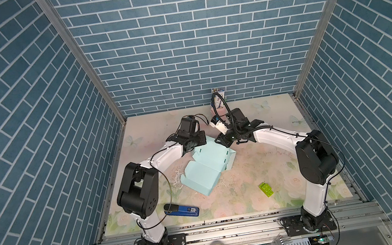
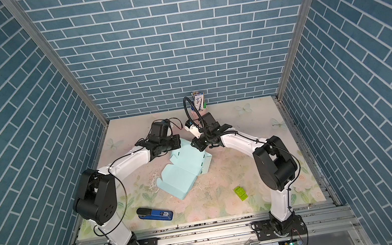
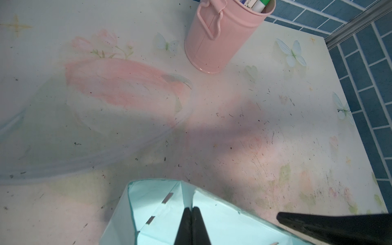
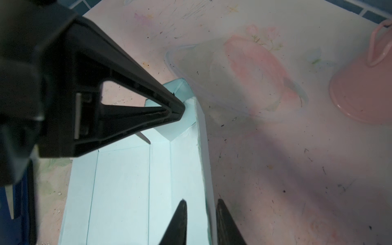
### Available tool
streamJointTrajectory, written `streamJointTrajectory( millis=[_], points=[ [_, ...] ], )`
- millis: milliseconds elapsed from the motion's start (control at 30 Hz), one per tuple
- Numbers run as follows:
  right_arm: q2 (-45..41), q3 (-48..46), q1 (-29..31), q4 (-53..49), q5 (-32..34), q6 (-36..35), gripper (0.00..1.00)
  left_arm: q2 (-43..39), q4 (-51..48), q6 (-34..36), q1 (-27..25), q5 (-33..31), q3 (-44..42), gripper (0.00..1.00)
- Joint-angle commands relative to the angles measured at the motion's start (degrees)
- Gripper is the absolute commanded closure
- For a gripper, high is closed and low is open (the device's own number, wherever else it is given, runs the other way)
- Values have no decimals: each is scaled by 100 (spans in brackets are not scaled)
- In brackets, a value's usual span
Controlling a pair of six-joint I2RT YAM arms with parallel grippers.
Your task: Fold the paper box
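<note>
Sitting near the middle of the table (image 1: 284, 141), a shade toward 8 o'clock, the paper box (image 1: 204, 173) lies skewed in both top views, its long axis running from 7 to 1 o'clock. Near panel flat on the tabletop; far end has side walls standing. Both arms meet over that far end. Left gripper (image 3: 192, 209) at the box's 11 o'clock corner, jaws pressed tight together, tip against a raised corner flap; cannot tell whether any card is caught between them. Right gripper (image 4: 201, 203) on the 1 o'clock side, jaws part-way apart, one finger inside the box and one outside, straddling the upright side wall; a gap shows between inner finger and wall, so the wall is not clamped. Blue stapler (image 1: 181, 210) at 7 o'clock, green brick (image 1: 265, 189) at 5 o'clock, pink pot (image 3: 220, 40) at 12 o'clock by the back wall, all apart from the box.
</note>
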Motion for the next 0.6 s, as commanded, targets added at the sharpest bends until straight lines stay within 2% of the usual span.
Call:
streamJointTrajectory(
  millis=[0,267,567],
  points=[
    [88,-64,71,-5,197,-270,76,-16,-36,-35,24,23,69,100],
    [88,-188,107,15,306,-278,78,-131,-1,-52,24,-7,-20,100],
    [175,-228,123,-58,338,-343,85,-187,32,-71,24,-34,-67,100]
  ],
)
